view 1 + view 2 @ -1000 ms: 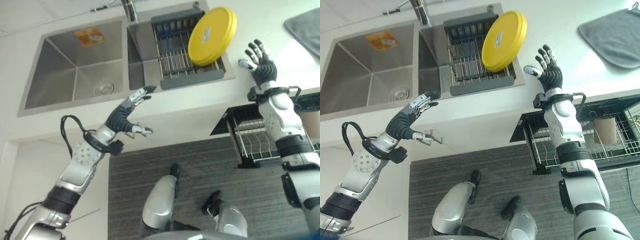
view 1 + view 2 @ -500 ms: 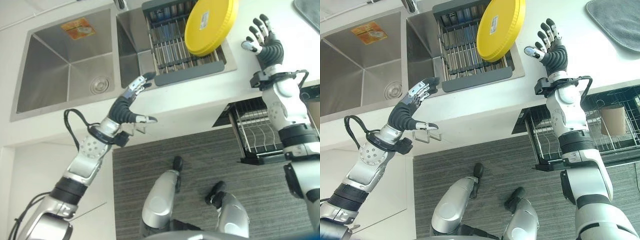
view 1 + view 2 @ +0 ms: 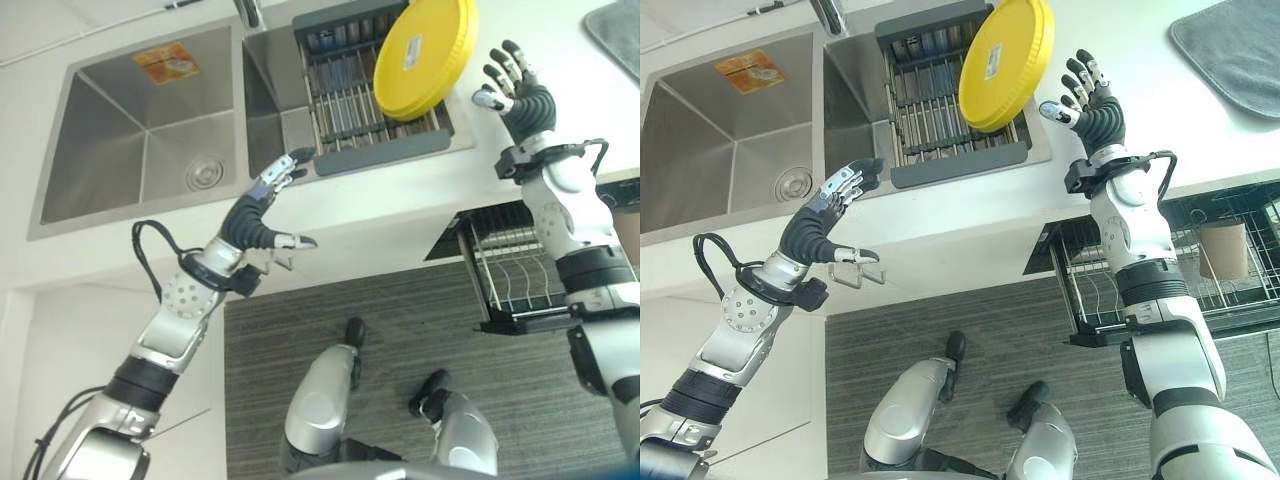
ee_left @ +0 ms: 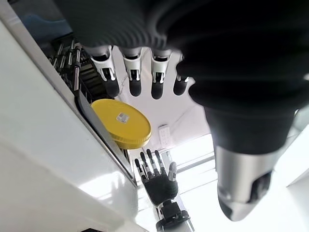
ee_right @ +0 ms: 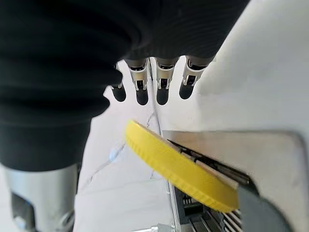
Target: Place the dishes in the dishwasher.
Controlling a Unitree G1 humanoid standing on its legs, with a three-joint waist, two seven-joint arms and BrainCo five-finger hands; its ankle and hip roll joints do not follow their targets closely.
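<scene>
A yellow plate [image 3: 420,58] leans upright in the grey drying rack [image 3: 352,108] set in the sink's right basin. My right hand [image 3: 520,100] is open over the white counter just right of the plate, fingers spread, not touching it. The right wrist view shows the plate's rim [image 5: 178,169] a little past my straight fingers [image 5: 140,87]. My left hand [image 3: 255,215] is open at the counter's front edge, near the rack's front left corner, holding nothing. The dishwasher's wire rack [image 3: 1200,275] is pulled out under the counter, beside my right arm.
The sink's empty left basin [image 3: 150,140] has an orange sticker on its far wall. A grey mat [image 3: 1230,50] lies on the counter at the far right. A brownish cup [image 3: 1223,250] stands in the dishwasher rack. Grey floor lies below.
The view has shifted a little. My right hand has edged slightly closer to the plate; my left hand holds about the same place by the rack.
</scene>
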